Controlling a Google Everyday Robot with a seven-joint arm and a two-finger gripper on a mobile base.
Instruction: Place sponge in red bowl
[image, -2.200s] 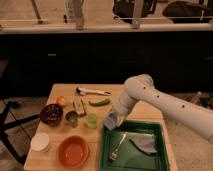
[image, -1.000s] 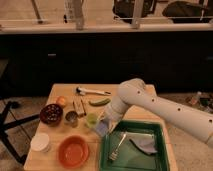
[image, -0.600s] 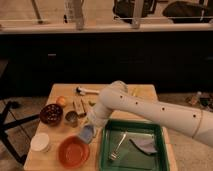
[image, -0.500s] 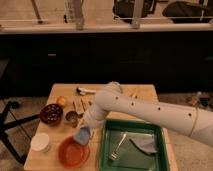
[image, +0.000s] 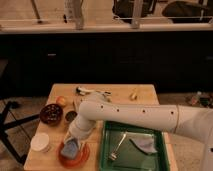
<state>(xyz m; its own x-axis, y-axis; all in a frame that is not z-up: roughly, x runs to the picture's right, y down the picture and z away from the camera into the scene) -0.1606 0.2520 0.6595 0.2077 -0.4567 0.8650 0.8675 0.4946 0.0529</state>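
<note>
The red bowl sits on the wooden table near its front left edge. A bluish sponge is right over the bowl. My gripper is at the end of the white arm that reaches in from the right. It is directly above the bowl and shut on the sponge. I cannot tell whether the sponge touches the bowl's bottom.
A green tray with a fork and a grey cloth lies right of the bowl. A white cup, a dark bowl, an orange fruit and a small metal cup stand to the left. Utensils lie at the back.
My gripper has swung left from the tray's corner, carrying the sponge across the table, and now sits over the red bowl. The arm now covers the green cup.
</note>
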